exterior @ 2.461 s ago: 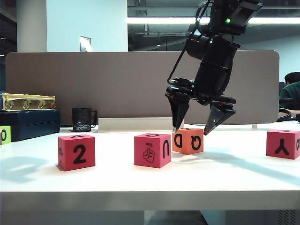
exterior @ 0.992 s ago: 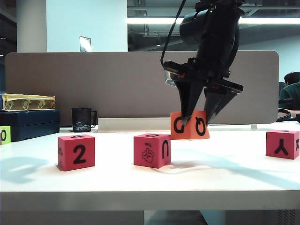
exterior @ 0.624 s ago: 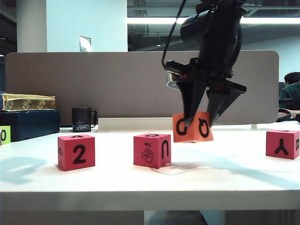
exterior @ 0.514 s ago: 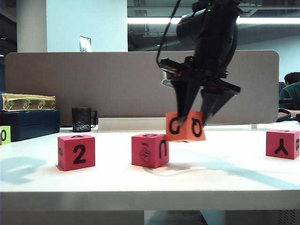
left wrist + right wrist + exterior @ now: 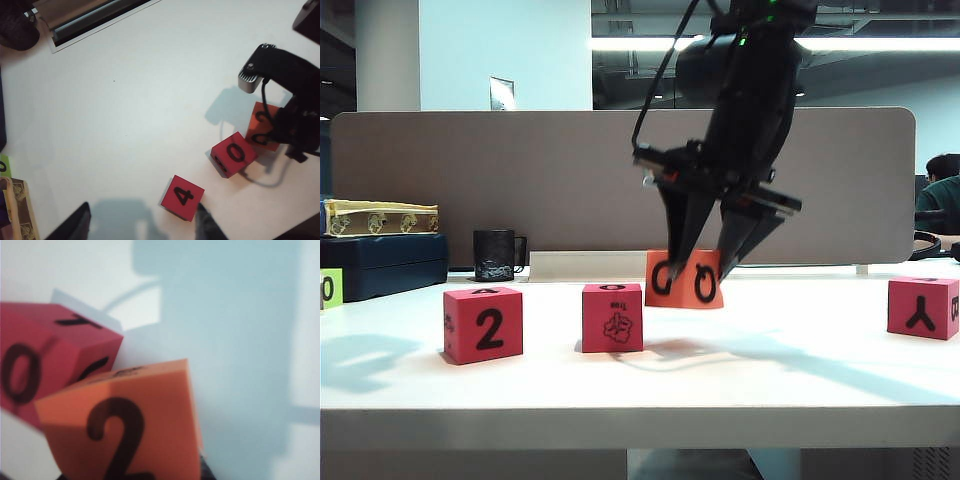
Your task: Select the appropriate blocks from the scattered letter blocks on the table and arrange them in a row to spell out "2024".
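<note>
Blocks: your right gripper (image 5: 705,262) clamps the orange block (image 5: 684,279) just above the table (image 5: 800,370), beside the pink-red tree block (image 5: 612,317). Your left gripper (image 5: 142,227) hangs with jaws apart, empty.

The white bench (image 5: 800,370) carries three pink-red blocks: one marked 2 (image 5: 483,324) at lower left, one with a tree drawing (image 5: 612,317) near the centre, and one marked Y (image 5: 923,308) at far right. A black mug (image 5: 497,255) and a dark box (image 5: 382,264) stand at the back left.
</note>
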Robot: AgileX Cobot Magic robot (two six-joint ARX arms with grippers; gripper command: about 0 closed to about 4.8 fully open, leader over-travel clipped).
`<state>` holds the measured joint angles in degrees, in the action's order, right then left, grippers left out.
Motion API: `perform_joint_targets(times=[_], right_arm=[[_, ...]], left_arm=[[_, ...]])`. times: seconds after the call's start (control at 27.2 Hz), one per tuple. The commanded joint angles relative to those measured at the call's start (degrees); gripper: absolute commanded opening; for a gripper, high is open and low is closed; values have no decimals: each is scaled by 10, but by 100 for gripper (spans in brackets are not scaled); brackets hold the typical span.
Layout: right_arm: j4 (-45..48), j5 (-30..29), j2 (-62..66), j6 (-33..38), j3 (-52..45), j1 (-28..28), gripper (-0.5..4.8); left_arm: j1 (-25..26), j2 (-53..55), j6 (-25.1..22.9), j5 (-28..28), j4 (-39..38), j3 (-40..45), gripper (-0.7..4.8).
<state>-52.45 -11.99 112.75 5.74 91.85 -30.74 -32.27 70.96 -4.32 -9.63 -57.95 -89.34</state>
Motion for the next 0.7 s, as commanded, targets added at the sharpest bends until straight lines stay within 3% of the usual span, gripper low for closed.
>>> perform_joint_targets(times=[0.04, 0.37, 0.51, 0.7], right_arm=[[11, 3, 14, 5, 1, -1, 143], [13, 15, 14, 18, 3, -2, 151], [11, 16, 14, 18, 3, -2, 227], [0, 12, 14, 18, 3, -2, 260]], left_arm=[[-1, -2, -2, 0, -4, -2, 263], [-1, -2, -2, 0, -2, -2, 263], [-1, -2, -2, 0, 0, -2, 263], [-1, -2, -2, 0, 2, -2, 263]])
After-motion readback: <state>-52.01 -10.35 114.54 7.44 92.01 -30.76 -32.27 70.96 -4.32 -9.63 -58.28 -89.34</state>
